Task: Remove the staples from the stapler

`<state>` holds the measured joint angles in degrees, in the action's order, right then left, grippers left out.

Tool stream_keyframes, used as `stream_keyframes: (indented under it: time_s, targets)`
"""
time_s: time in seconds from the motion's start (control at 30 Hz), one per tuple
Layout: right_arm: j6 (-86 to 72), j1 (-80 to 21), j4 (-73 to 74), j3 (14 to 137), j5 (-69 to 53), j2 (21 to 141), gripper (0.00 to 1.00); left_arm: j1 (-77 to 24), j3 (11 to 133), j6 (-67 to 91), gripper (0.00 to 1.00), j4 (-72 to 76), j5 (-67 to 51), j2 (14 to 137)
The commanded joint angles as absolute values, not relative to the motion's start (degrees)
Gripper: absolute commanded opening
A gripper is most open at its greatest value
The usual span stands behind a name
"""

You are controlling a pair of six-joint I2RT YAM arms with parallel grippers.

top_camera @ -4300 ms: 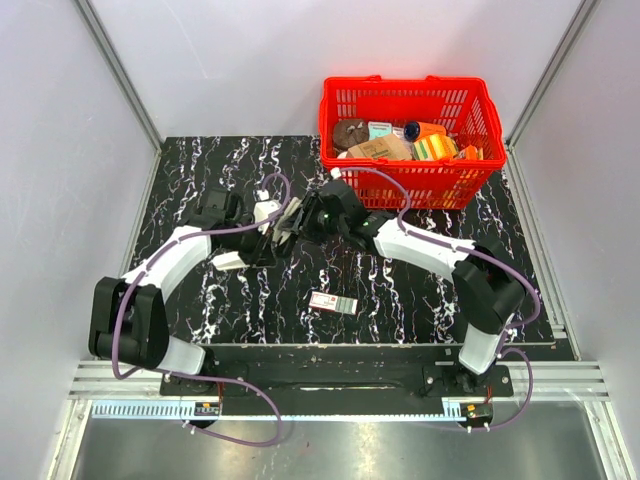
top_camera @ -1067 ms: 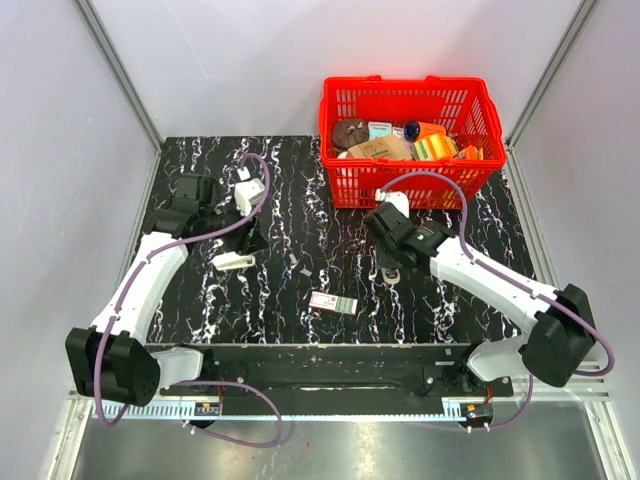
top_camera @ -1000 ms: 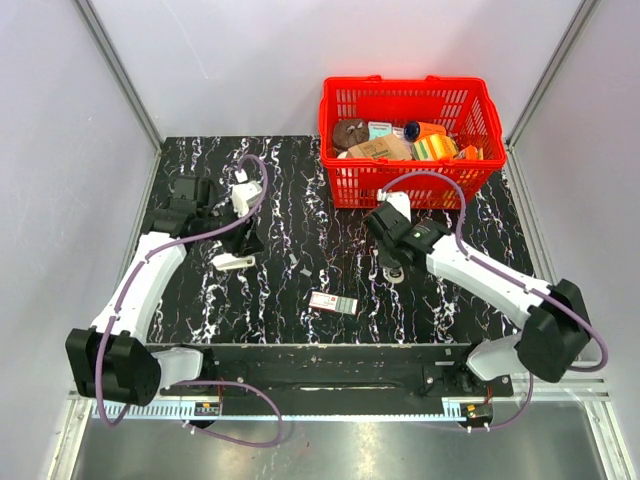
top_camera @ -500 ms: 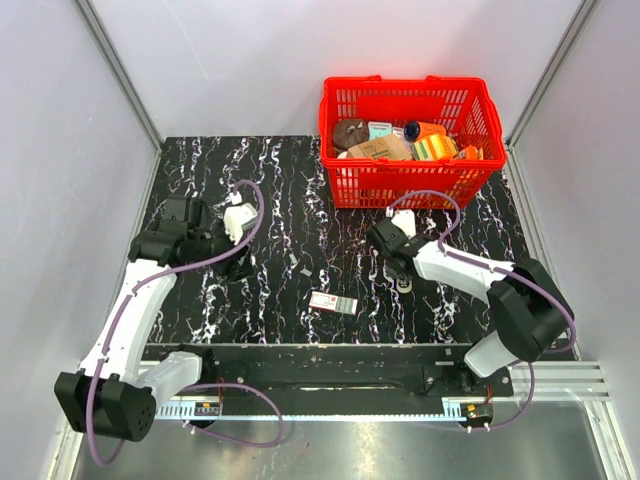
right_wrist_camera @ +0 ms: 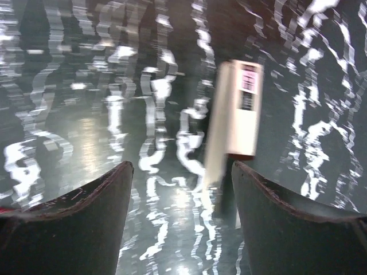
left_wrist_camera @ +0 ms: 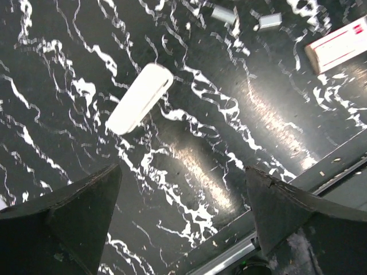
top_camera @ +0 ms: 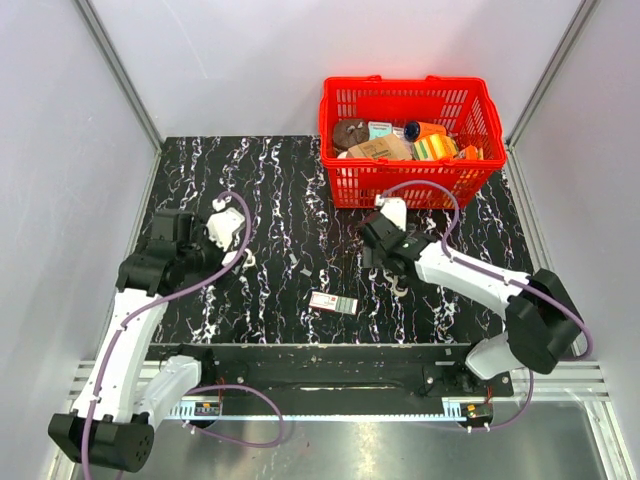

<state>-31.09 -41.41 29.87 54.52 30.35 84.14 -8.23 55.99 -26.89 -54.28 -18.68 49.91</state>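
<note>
The white stapler point(left_wrist_camera: 140, 97) lies flat on the black marble table point(top_camera: 280, 180), free of both grippers. Two short grey staple strips point(left_wrist_camera: 223, 14) rest beyond it, seen from above as small grey bits point(top_camera: 293, 262). In the left wrist view my left gripper point(left_wrist_camera: 183, 223) hangs open above the table, just short of the stapler, holding nothing. From above, the left gripper point(top_camera: 232, 258) covers most of the stapler. My right gripper point(top_camera: 385, 266) is open and empty at mid-table. The right gripper point(right_wrist_camera: 180, 223) looks down at a blurred white staple box point(right_wrist_camera: 238, 114).
The staple box point(top_camera: 332, 302) lies near the front middle. A small dark piece point(top_camera: 400, 290) sits by the right gripper. A red basket point(top_camera: 345, 180) full of items stands at the back right. A metal rail point(left_wrist_camera: 321, 172) runs along the near edge.
Both grippers have opened. The left arm pulled back toward the near left, leaving the stapler on the table. The right gripper shifted slightly near mid-table.
</note>
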Motion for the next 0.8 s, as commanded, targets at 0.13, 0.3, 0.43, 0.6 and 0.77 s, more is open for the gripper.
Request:
stream_keyframes:
  time_s: [0.13, 0.3, 0.43, 0.6, 0.77]
  targets:
    - [-25.2, -49.4, 20.0, 66.9, 22.0, 94.6, 0.64, -8.0, 53.4, -25.1, 0.97, -56.2, -9.5, 45.8]
    - [-20.6, -52.8, 18.3, 70.7, 20.7, 102.4, 0.62, -8.0, 54.5, -22.9, 0.99, -58.4, -2.2, 48.1]
    - [-17.6, -54.3, 15.7, 69.8, 18.7, 103.5, 0.63, -8.0, 55.3, -22.0, 0.99, -58.4, -1.9, 48.1]
    - [-15.1, -54.5, 13.4, 69.3, 15.6, 104.4, 0.67, -8.0, 54.8, -21.4, 0.99, -58.4, -0.3, 48.0]
    - [-13.3, -54.6, 12.0, 71.3, 13.5, 107.0, 0.71, -7.9, 53.2, -21.7, 0.99, -58.7, -0.2, 46.3]
